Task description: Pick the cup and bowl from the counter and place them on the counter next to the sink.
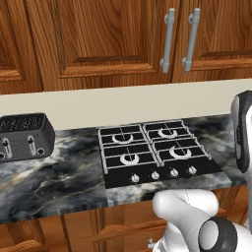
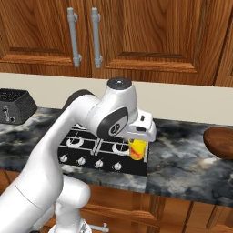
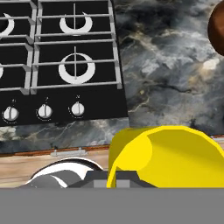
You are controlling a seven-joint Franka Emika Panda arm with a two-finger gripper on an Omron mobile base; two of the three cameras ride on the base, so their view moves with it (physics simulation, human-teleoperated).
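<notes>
Yellow cup (image 3: 168,157) clamped in the claw (image 2: 138,152) above stove (image 3: 61,61) edge, no legible writing anywhere.

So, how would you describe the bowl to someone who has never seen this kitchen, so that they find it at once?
Start at the black gas stove set into the dark marble counter, then follow the counter to the right. Near the picture's right edge sits the bowl. It is round, reddish-brown and glossy, unlike the small yellow cup held in the pincer.
</notes>
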